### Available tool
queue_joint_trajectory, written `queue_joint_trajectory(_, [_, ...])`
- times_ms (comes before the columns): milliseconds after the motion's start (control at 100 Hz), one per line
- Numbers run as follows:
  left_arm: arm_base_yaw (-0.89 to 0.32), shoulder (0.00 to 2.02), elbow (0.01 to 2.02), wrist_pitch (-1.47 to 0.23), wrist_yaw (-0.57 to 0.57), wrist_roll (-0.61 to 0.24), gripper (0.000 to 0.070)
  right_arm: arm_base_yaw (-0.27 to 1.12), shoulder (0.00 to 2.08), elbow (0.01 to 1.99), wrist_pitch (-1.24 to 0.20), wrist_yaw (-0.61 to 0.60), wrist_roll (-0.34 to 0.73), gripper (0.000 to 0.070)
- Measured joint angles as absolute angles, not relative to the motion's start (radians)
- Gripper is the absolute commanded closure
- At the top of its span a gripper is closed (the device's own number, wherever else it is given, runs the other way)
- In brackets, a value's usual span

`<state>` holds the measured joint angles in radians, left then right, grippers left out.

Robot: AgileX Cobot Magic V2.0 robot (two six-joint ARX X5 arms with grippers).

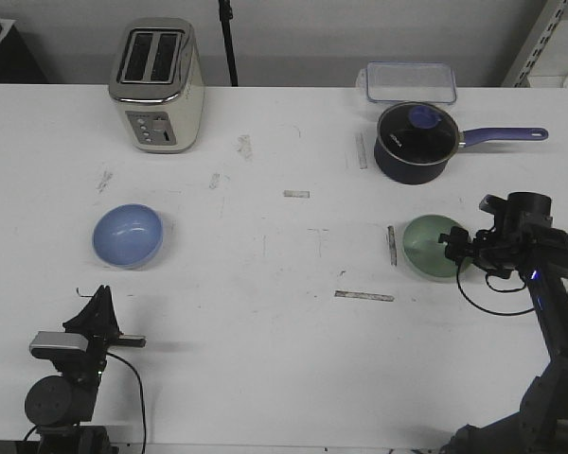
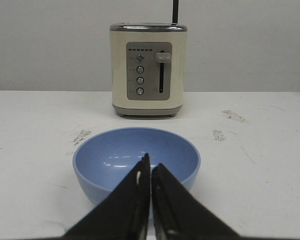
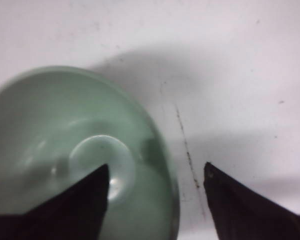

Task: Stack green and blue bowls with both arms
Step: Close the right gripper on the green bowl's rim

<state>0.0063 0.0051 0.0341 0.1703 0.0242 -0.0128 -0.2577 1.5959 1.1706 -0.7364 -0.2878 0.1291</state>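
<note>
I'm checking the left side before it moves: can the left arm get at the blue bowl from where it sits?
Probably yes. The left gripper is shut, pointing at the blue bowl, with only bare table between them; the toaster stands beyond.

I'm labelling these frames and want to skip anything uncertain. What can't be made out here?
- Right gripper: wrist view doesn't show whether the fingers touch the green bowl's rim; blurred.
- Saucepan contents: front view, glare on the lid.
- Toaster dial markings: left wrist view, too small.
- Blue bowl's near rim: left gripper covers it.
</note>
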Motion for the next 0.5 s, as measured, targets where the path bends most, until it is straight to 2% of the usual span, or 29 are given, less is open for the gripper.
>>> queue_joint_trajectory(110, [0.006,0.005,0.034,0.170,0.024,-0.013,0.0698,-0.255,1.619,1.169,-0.737,-0.288,0.129,0.0540])
queue_joint_trajectory(150, [0.006,0.005,0.034,0.170,0.024,-0.013,0.0698,-0.255,1.620,1.168,-0.734,-0.287,0.129,0.0570])
queue_joint_trajectory(290, [0.006,0.005,0.034,0.170,0.024,-0.013,0.0698,-0.255,1.620,1.168,-0.706,-0.288,0.131,0.0610])
queue_joint_trajectory(430, [0.006,0.005,0.034,0.170,0.024,-0.013,0.0698,-0.255,1.620,1.168,-0.705,-0.287,0.135,0.0686])
queue_joint_trajectory(500, [0.006,0.005,0.034,0.170,0.024,-0.013,0.0698,-0.255,1.620,1.168,-0.705,-0.287,0.136,0.0686])
